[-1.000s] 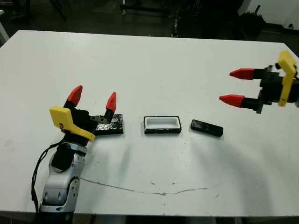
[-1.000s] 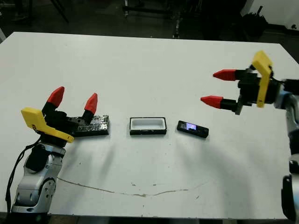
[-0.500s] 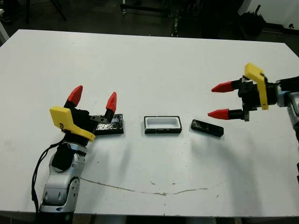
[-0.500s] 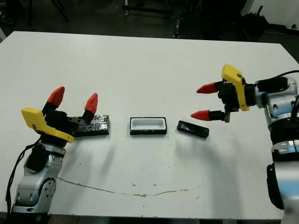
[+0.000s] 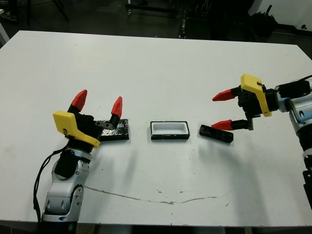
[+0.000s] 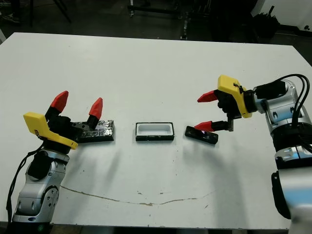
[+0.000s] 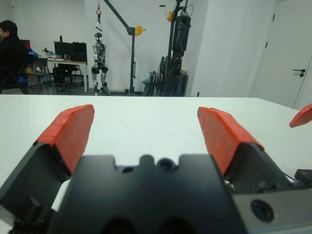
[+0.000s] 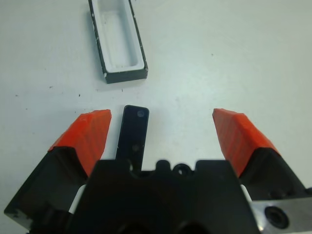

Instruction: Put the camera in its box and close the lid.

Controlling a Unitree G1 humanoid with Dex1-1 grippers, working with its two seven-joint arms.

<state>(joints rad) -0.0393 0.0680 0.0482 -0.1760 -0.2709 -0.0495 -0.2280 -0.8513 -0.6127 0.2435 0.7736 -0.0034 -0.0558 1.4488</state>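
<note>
The camera [image 5: 216,133] is a slim, glossy black bar with rounded ends, lying flat on the white table [image 5: 161,73] right of centre, its long side running left to right and angled slightly. In the right wrist view two small round marks show on its smooth top face.

Just left of it, apart from it, sits the box [image 5: 169,130]: a shallow rectangular tray with black outer walls and a smooth white lining, its hollow holding nothing. Further left lies the lid [image 5: 115,130], a flat black slab whose top is crinkled and silvery like foil.

The right gripper [image 5: 222,110] hangs over the camera's right end with its two red-tipped fingers spread wide; one finger sits close above the bar, the other further off, and it grasps nothing. A yellow plate caps its black body.

The left gripper [image 5: 97,102] stands at the near left, fingers pointing up and away, parted and empty, its body partly covering the lid's left end. A thin dark crack [image 5: 156,197] runs across the near part of the tabletop.
</note>
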